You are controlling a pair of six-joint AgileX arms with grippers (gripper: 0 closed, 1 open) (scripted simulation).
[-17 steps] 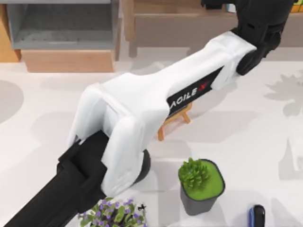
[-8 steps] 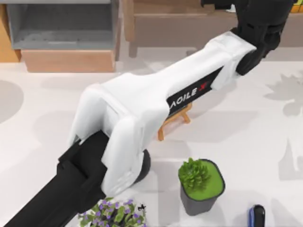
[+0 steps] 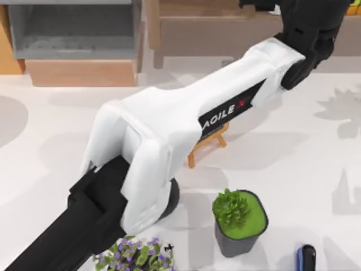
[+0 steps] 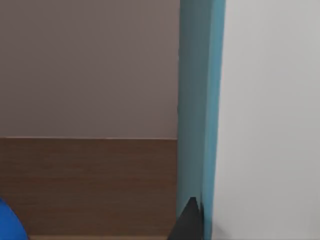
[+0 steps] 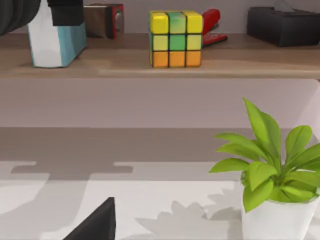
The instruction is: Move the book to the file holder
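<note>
Your left arm (image 3: 169,135) stretches diagonally from the near left of the top view up to its far right, white forearm leading into the black wrist. Your left gripper (image 3: 265,7) sits at the far edge there, its jaws hidden from above.

A dark fingertip (image 4: 189,220) touches the book (image 4: 200,110) upright above brown wood (image 4: 90,185).
</note>
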